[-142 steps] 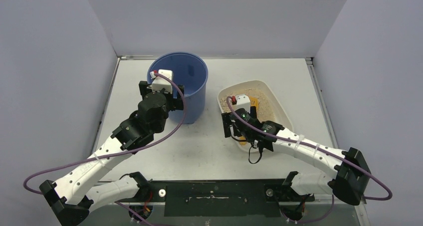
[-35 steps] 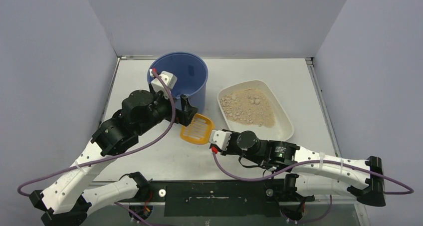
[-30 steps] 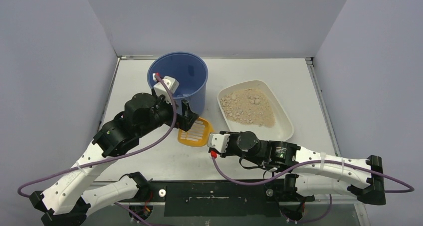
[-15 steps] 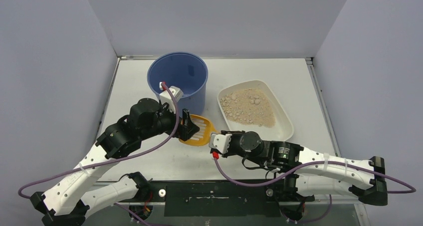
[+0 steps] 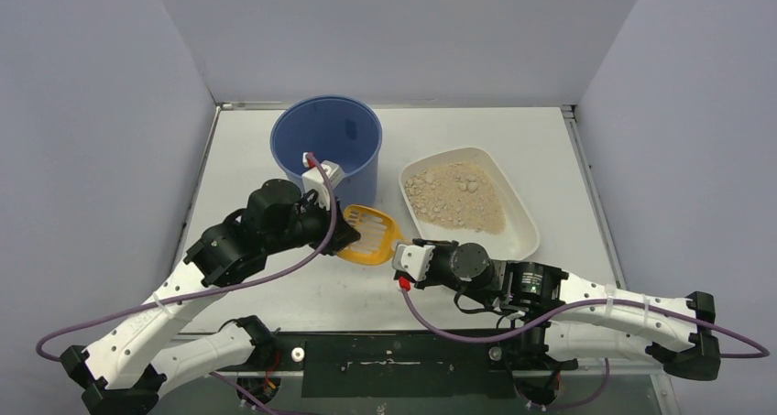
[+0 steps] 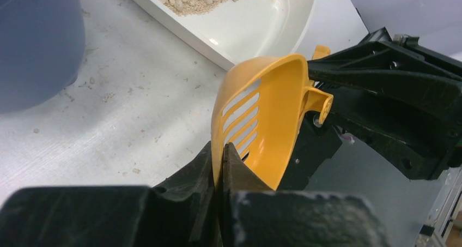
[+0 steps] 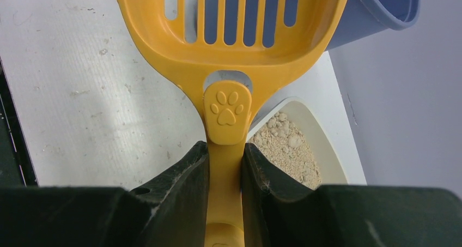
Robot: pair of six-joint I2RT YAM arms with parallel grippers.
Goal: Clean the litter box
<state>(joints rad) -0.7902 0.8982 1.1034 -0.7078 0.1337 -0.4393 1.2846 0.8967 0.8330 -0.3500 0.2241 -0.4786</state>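
Observation:
The litter box is a shallow white tray with tan granules heaped toward its far end, at the right of the table. A yellow slotted scoop hangs between the arms, left of the box. My right gripper is shut on the scoop's handle, below the paw-print tab. My left gripper is shut on the thin front edge of the scoop. The scoop's bowl looks empty. In the top view the left gripper meets the scoop from the left, the right gripper from the right.
A tall blue bucket stands just behind the scoop, left of the litter box. Loose granules speckle the table near the bucket's base. Grey walls close in the table on three sides.
My left gripper came down from beside the bucket, moved right and closed on the scoop's front edge. The right gripper closed on the handle, lifted the scoop and moved it left.

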